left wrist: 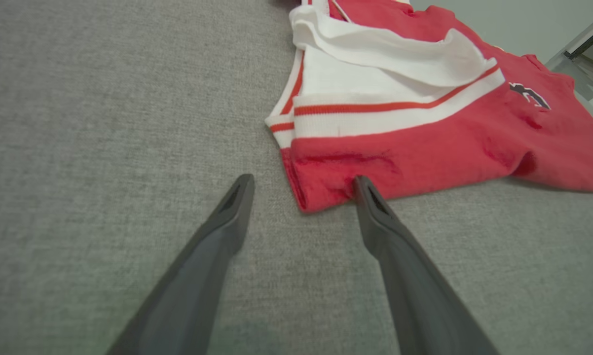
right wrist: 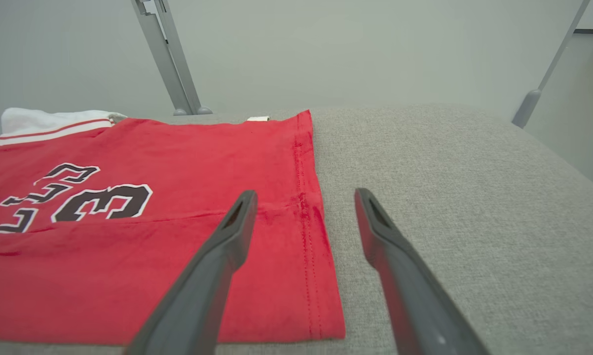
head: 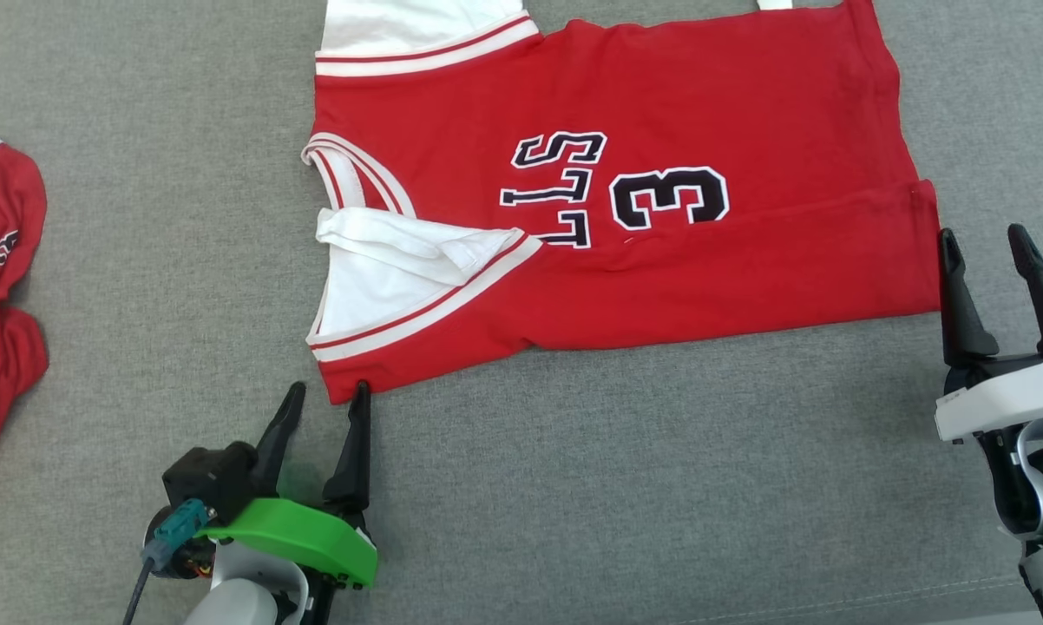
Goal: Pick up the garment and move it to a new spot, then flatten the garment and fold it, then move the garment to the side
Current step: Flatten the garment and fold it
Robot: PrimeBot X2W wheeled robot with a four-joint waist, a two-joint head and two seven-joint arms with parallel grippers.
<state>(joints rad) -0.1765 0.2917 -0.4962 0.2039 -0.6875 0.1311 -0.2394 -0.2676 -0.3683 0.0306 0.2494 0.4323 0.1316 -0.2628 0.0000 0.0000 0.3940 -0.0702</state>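
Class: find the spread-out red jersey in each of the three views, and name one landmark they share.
Head view: the jersey fills the upper middle and reaches the top edge.
Left wrist view: the jersey is at the upper right, with its near corner at the centre.
Right wrist view: the jersey takes the left half, with its hem running down the middle.
Shared landmark: the black print on the jersey.

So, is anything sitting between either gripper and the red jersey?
Nothing visible does. The open left gripper sits at a corner of the red jersey, the open right gripper beside its hem, with bare grey surface around them.
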